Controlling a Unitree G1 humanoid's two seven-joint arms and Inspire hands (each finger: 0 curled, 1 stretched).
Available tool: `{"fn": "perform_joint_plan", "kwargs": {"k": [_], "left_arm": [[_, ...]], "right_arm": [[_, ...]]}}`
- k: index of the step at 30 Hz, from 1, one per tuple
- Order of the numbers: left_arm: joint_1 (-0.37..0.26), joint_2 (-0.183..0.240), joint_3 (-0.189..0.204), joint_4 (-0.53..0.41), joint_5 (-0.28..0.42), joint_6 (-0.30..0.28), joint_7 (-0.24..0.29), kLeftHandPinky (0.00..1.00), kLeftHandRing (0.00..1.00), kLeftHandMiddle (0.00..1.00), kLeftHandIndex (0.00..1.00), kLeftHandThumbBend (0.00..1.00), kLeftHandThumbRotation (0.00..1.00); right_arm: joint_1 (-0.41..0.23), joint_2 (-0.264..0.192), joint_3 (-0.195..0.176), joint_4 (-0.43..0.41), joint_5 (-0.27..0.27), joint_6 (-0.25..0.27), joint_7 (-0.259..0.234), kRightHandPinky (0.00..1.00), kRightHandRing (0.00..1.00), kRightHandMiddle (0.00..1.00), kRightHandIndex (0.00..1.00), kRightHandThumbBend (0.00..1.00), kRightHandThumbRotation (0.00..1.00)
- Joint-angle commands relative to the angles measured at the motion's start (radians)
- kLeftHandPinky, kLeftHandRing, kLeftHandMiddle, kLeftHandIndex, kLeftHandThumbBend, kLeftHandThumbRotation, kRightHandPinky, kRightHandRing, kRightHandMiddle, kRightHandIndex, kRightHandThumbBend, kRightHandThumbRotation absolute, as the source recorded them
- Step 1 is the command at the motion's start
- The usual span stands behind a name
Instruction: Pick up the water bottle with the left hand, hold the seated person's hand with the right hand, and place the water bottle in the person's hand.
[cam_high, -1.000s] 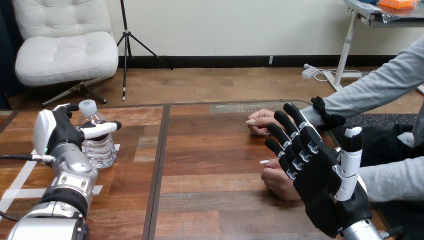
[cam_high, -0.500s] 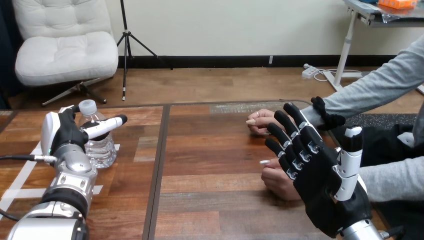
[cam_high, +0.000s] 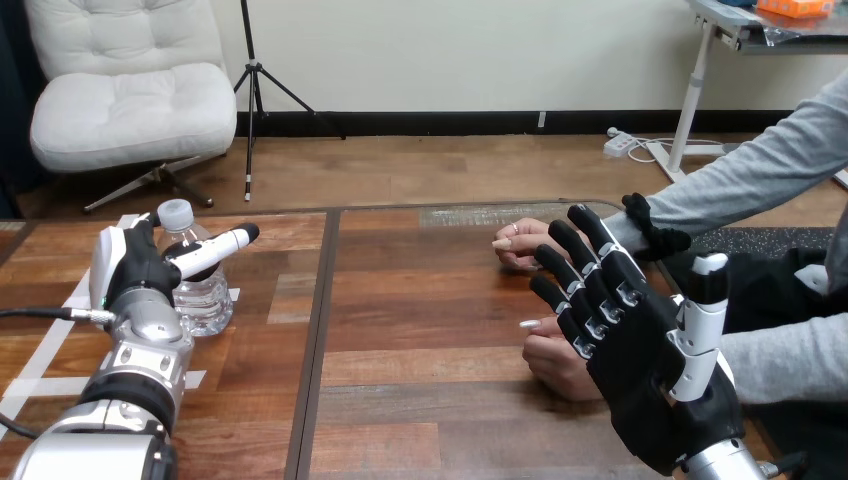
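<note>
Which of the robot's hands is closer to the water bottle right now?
Left. The left hand sits right beside the water bottle at the left of the table; the right hand is far across it, open, by the person's nearer hand.

LEFT: my left forearm (cam_high: 140, 375) is angling in from the lower left; left hand (cam_high: 128, 272) is standing upright, thumb pointing straight out | RIGHT: right hand (cam_high: 650, 385) is hovering raised, fingers straight and spread, thumb upright
</note>
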Motion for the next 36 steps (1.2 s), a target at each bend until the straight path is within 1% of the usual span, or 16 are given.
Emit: {"fn": "perform_joint_plan", "kwargs": {"k": [1, 6, 12, 17, 25, 28, 30, 36], "left_arm": [[-0.093, 0.026, -0.002, -0.007, 0.006, 0.0, -0.011, 0.94, 0.95, 0.95, 0.92, 1.0, 0.39], [-0.097, 0.026, -0.003, -0.008, 0.007, 0.008, -0.012, 0.94, 0.95, 0.95, 0.92, 0.97, 0.37], [-0.098, 0.023, -0.003, -0.008, 0.01, 0.009, 0.008, 0.91, 0.93, 0.94, 0.91, 0.94, 0.33], [-0.097, 0.019, 0.0, -0.01, 0.008, -0.001, 0.038, 0.88, 0.91, 0.92, 0.89, 0.92, 0.28], [-0.094, 0.014, 0.022, -0.014, -0.011, -0.035, 0.075, 0.81, 0.87, 0.88, 0.83, 0.9, 0.13], [-0.093, 0.014, 0.03, -0.014, -0.015, -0.044, 0.081, 0.77, 0.83, 0.86, 0.8, 0.89, 0.07], [-0.093, 0.014, 0.033, -0.014, -0.018, -0.047, 0.081, 0.75, 0.82, 0.85, 0.79, 0.89, 0.05], [-0.095, 0.012, 0.051, -0.013, -0.037, -0.053, 0.093, 0.7, 0.76, 0.81, 0.75, 0.87, 0.01]], "right_arm": [[-0.047, 0.002, -0.004, -0.067, 0.02, -0.017, 0.01, 1.0, 1.0, 1.0, 1.0, 0.98, 1.0], [-0.049, 0.002, -0.004, -0.063, 0.025, -0.024, 0.017, 1.0, 1.0, 1.0, 1.0, 0.98, 1.0], [-0.052, 0.006, -0.007, -0.056, 0.032, -0.026, 0.022, 1.0, 1.0, 1.0, 1.0, 0.98, 1.0], [-0.052, 0.008, -0.008, -0.059, 0.028, -0.027, 0.018, 1.0, 1.0, 1.0, 1.0, 0.98, 1.0], [-0.053, 0.009, -0.008, -0.067, 0.027, -0.021, 0.011, 1.0, 1.0, 1.0, 1.0, 0.99, 1.0], [-0.055, 0.009, -0.009, -0.067, 0.034, -0.022, 0.017, 1.0, 1.0, 1.0, 1.0, 0.99, 1.0], [-0.056, 0.008, -0.009, -0.064, 0.038, -0.024, 0.023, 1.0, 1.0, 1.0, 1.0, 0.99, 1.0], [-0.053, 0.008, -0.009, -0.072, 0.039, -0.017, 0.015, 1.0, 1.0, 1.0, 1.0, 1.0, 1.0]]}}
